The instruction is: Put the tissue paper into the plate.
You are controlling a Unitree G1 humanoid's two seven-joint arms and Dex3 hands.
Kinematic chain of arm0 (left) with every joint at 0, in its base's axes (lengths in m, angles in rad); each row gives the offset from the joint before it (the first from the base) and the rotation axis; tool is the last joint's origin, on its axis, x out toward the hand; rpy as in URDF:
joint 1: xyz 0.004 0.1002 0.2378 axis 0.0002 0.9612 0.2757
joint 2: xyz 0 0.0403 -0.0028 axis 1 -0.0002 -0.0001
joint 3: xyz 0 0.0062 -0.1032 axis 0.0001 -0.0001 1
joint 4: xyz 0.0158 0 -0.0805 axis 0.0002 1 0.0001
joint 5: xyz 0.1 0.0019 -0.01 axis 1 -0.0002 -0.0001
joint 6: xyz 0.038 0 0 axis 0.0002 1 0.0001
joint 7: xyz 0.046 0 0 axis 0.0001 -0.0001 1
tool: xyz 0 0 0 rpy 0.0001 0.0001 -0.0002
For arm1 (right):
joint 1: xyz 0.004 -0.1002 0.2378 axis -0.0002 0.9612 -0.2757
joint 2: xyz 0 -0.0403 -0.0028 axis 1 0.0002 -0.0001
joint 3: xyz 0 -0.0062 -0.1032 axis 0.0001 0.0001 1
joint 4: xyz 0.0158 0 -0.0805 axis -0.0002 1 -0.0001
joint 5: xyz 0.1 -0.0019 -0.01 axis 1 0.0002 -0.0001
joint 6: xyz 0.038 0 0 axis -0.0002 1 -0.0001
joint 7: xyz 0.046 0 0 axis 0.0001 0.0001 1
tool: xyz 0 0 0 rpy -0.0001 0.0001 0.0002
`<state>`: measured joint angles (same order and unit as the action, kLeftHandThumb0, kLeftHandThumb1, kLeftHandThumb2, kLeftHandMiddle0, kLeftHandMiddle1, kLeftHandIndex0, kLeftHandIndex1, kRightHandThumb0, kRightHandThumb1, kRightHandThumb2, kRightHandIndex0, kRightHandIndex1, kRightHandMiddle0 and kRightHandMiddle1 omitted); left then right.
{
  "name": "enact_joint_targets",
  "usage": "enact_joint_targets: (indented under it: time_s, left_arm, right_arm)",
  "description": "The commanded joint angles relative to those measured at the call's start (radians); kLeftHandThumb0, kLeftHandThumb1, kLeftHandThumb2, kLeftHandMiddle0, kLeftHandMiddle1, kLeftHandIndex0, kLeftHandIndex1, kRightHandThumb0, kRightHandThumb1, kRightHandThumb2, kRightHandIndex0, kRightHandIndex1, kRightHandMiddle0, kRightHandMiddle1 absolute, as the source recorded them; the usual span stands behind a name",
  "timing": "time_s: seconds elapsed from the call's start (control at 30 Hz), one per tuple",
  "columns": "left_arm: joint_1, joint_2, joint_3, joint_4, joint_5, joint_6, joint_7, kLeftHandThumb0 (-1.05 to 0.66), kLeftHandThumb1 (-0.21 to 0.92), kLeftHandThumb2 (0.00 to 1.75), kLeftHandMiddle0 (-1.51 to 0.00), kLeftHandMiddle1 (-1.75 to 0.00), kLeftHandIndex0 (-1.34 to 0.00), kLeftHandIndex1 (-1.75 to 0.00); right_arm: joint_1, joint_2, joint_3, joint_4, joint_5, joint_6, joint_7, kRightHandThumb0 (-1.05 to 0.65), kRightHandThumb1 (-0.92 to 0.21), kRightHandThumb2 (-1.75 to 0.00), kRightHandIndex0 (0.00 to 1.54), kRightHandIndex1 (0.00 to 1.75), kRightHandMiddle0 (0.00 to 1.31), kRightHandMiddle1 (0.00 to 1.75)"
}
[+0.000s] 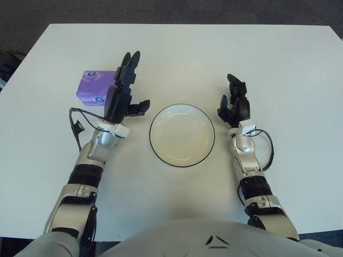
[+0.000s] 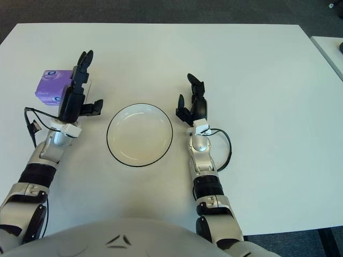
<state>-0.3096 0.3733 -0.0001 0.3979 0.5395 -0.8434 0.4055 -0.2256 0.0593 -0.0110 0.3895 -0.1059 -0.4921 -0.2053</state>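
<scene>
Here a broad white rectangular table (image 1: pixel 177 59) fills nearly the whole view, with dark grey carpeted floor (image 1: pixel 161 10) showing beyond its far edge and at the corners; in the right eye view the corner of a second white surface (image 2: pixel 329 51) shows at the far right. A shallow round white plate with a thin dark rim (image 1: pixel 182 135) sits near the middle of the table, holding nothing. The purple rectangular pack of tissue paper (image 1: pixel 92 88) lies flat on the table, up and to the left of the plate and well apart from it. The robot's black three-fingered left hand (image 1: pixel 122 96) shows just beside the pack's right end, partly overlapping it, its long fingers (image 1: pixel 128 67) stretched out straight and pointing away from the robot, its thumb stuck out sideways toward the plate; it grips nothing, and whether it touches the pack cannot be told. A black cable (image 1: pixel 75 126) loops out from its silver wrist. The black right hand (image 1: pixel 235 104) shows just to the right of the plate, fingers loosely spread and pointing upward, holding nothing.
</scene>
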Motion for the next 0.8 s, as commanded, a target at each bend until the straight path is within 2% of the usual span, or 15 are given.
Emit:
enact_joint_targets:
  time_s: [0.0, 0.3, 0.5, 0.67, 0.77]
  left_arm:
    - [-0.031, 0.043, 0.029, 0.001, 0.031, 0.011, 0.037, -0.78, 0.92, 0.76, -0.13, -0.01, 0.00, -0.30]
    - [-0.067, 0.078, 0.049, -0.020, 0.104, 0.039, 0.128, -0.80, 0.92, 0.81, -0.17, -0.02, 0.00, -0.38]
    - [-0.102, 0.111, 0.049, -0.019, 0.155, 0.033, 0.192, -0.79, 0.92, 0.84, -0.22, -0.05, 0.00, -0.50]
    - [-0.113, 0.235, 0.071, -0.088, 0.199, 0.089, 0.124, -0.77, 0.92, 0.84, -0.22, -0.04, 0.00, -0.58]
    - [-0.095, 0.265, 0.073, -0.128, 0.201, 0.119, 0.091, -0.77, 0.92, 0.83, -0.21, -0.03, 0.00, -0.59]
  right_arm:
    - [0.078, 0.006, 0.001, 0.107, 0.000, 0.018, 0.002, -0.59, -0.92, -0.77, 0.27, 0.19, 0.00, 0.65]
    - [0.076, 0.006, 0.003, 0.118, 0.002, 0.020, 0.005, -0.59, -0.92, -0.78, 0.26, 0.19, 0.00, 0.65]
    - [0.076, 0.008, 0.004, 0.121, 0.003, 0.024, 0.008, -0.59, -0.92, -0.77, 0.26, 0.19, 0.00, 0.64]
    - [0.072, 0.006, 0.004, 0.131, 0.000, 0.026, 0.004, -0.59, -0.92, -0.77, 0.26, 0.19, 0.00, 0.64]
    - [0.071, 0.006, 0.004, 0.135, -0.001, 0.025, 0.002, -0.60, -0.92, -0.77, 0.26, 0.19, 0.00, 0.64]
